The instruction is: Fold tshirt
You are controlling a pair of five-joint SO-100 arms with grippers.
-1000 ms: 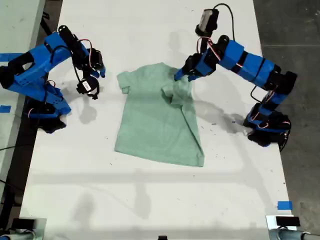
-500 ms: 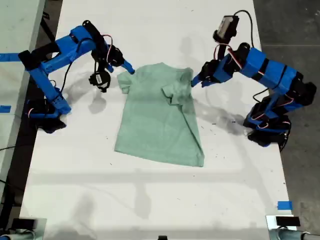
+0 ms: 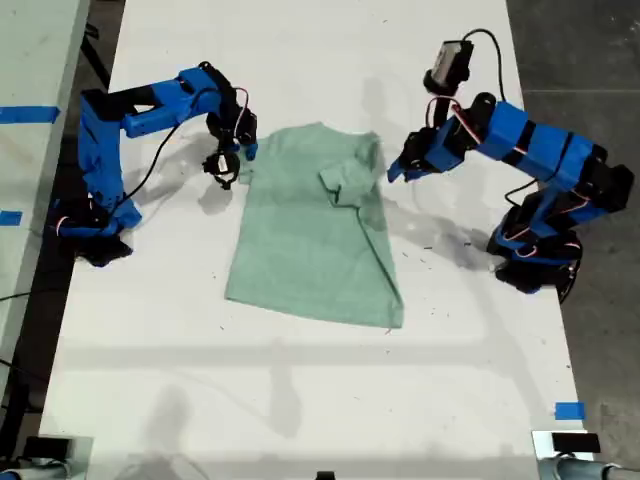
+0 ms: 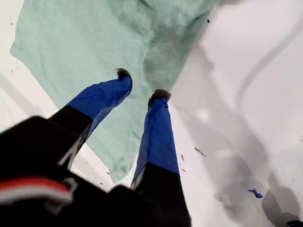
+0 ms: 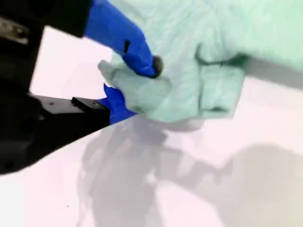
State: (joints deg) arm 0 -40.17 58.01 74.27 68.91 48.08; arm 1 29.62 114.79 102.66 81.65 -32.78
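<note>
The pale mint-green tshirt (image 3: 315,240) lies flat mid-table, and the sleeve (image 3: 345,180) on the exterior view's right is folded inward onto the body. My first gripper (image 3: 395,170) (image 4: 142,85) is open and hovers just over that side's cloth edge (image 4: 118,42), with nothing between its fingers. At the sleeve on the exterior view's left, my second gripper (image 3: 243,155) (image 5: 135,85) is shut on a bunched piece of the sleeve (image 5: 142,92). The white label is hidden.
The white table (image 3: 300,400) runs wide below the shirt in the exterior view. Blue tape marks (image 3: 568,410) sit near its right edge, dark floor (image 3: 590,60) lies beyond. Both arm bases (image 3: 90,225) (image 3: 535,260) stand at the table's sides.
The arm on the exterior view's left swung in to the shirt and closed on the sleeve, tugging the shirt slightly left. The other gripper let go of the folded sleeve and backed off.
</note>
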